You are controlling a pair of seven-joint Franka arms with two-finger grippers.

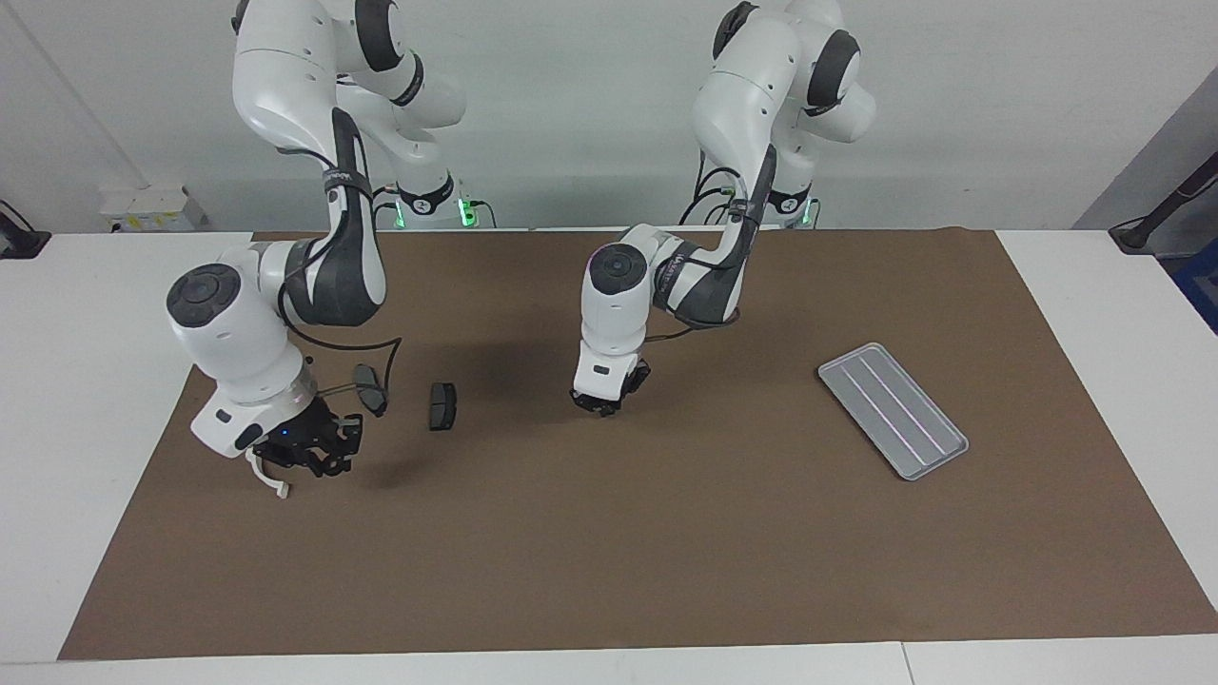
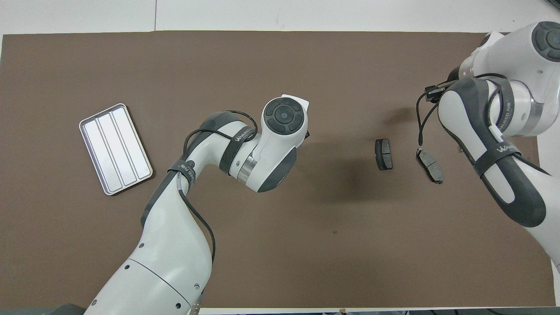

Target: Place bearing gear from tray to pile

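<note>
The right gripper [image 1: 303, 455] hangs low over the white bracket [image 1: 266, 479], near the mat's [image 1: 609, 552] edge at the right arm's end; whether it grips is unclear. Two dark pads [image 1: 442, 406] [image 1: 370, 387] lie beside it. The left gripper [image 1: 609, 398] hovers mid-mat, its opening unreadable. The tray [image 1: 893, 410] sits bare, well apart, toward the left arm's end.

We are seeing: tray [image 1: 893, 410] lying toward left arm's end | two pads [image 1: 442, 405] lying side by side toward right arm's end | mat [image 1: 609, 552] lying under all.
</note>
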